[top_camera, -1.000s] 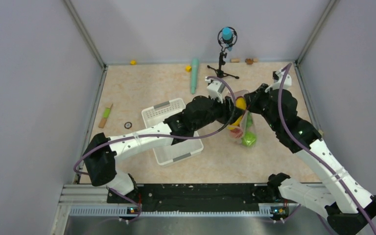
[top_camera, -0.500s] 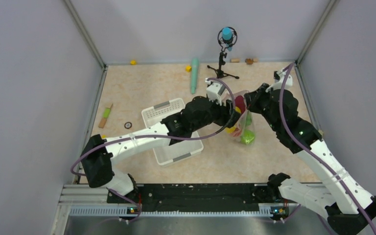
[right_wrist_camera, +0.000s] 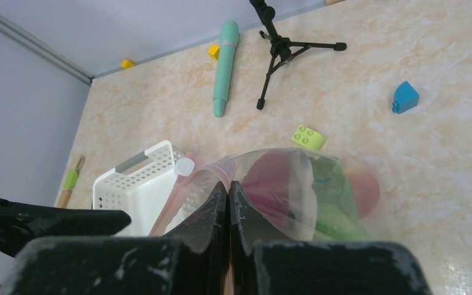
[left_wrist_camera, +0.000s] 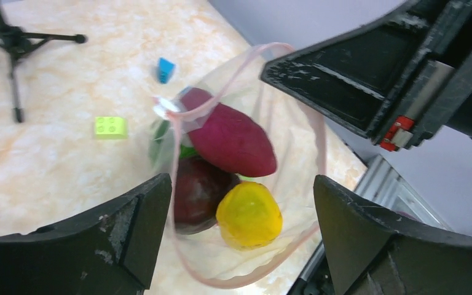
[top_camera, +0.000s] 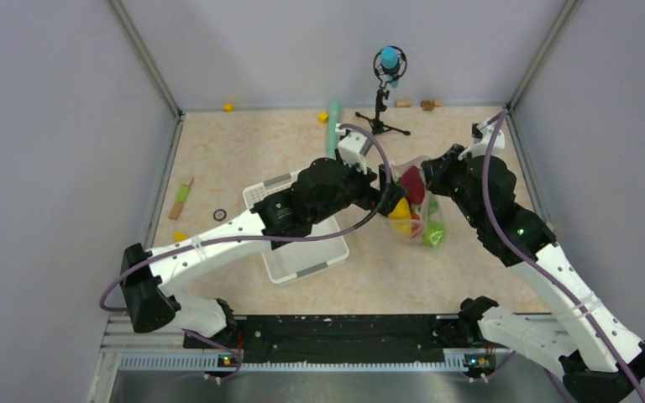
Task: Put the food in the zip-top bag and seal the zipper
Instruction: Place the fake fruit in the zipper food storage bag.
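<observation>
The clear zip-top bag (top_camera: pixel 416 210) hangs open right of the basket. My right gripper (right_wrist_camera: pixel 228 187) is shut on its pinkish zipper strip (right_wrist_camera: pixel 187 190) and holds the mouth up. In the left wrist view the bag (left_wrist_camera: pixel 295 117) holds a maroon root (left_wrist_camera: pixel 230 140), a dark red apple (left_wrist_camera: pixel 198 192), a yellow piece (left_wrist_camera: pixel 249 215) and some green. My left gripper (left_wrist_camera: pixel 243 236) is open and empty just above the bag's mouth, beside the right gripper (top_camera: pixel 428 175). Green and reddish food (right_wrist_camera: pixel 338 196) shows through the plastic.
The white slotted basket (top_camera: pixel 296 225) stands under my left arm. A teal cylinder (top_camera: pixel 333 128) and a small tripod stand (top_camera: pixel 382 92) are at the back. A green block (right_wrist_camera: pixel 308 137) and a blue block (right_wrist_camera: pixel 405 97) lie near the bag.
The yellow piece has left my left gripper and now lies in the bag. My left gripper has opened and drawn back to the left, away from the mouth. The right gripper keeps its hold.
</observation>
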{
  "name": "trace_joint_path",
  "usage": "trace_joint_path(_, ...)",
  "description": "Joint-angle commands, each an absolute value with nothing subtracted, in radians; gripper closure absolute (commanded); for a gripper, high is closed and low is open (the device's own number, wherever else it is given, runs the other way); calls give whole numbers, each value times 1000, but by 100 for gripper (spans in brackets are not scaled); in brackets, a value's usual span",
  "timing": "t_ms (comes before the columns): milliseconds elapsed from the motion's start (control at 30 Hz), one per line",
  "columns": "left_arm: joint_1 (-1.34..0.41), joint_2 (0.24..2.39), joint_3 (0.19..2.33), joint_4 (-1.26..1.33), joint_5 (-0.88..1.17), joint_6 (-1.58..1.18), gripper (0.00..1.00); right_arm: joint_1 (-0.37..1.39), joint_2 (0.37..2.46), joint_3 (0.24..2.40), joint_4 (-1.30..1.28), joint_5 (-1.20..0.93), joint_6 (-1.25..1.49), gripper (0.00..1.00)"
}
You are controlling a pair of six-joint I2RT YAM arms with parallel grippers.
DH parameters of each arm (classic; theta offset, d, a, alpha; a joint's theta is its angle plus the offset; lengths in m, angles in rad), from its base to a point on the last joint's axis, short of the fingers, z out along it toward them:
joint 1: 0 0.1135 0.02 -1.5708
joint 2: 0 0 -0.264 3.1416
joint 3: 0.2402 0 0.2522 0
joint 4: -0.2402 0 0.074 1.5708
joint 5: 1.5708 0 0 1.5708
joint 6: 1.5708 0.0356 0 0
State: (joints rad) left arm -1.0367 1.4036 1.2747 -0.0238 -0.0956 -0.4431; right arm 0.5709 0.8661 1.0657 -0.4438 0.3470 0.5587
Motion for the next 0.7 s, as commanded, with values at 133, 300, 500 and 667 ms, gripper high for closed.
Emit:
trace_joint_path(133,-1026,1366,1355,-292,-437,-426,6,565,850,1084,-375,322,520,100)
trace_joint_path(300,-1017,1434,1399,-360,-435,-441,15,565,853,1081,-357,273,504,100)
trace_joint_path(500,-1010,1476,1407,-378,-391,-453,32,565,852,1081,-357,271,493,100)
trace_joint_path(667,-1004,1487,1393,-353,-296,-445,50,565,865,1084,-357,270,487,100)
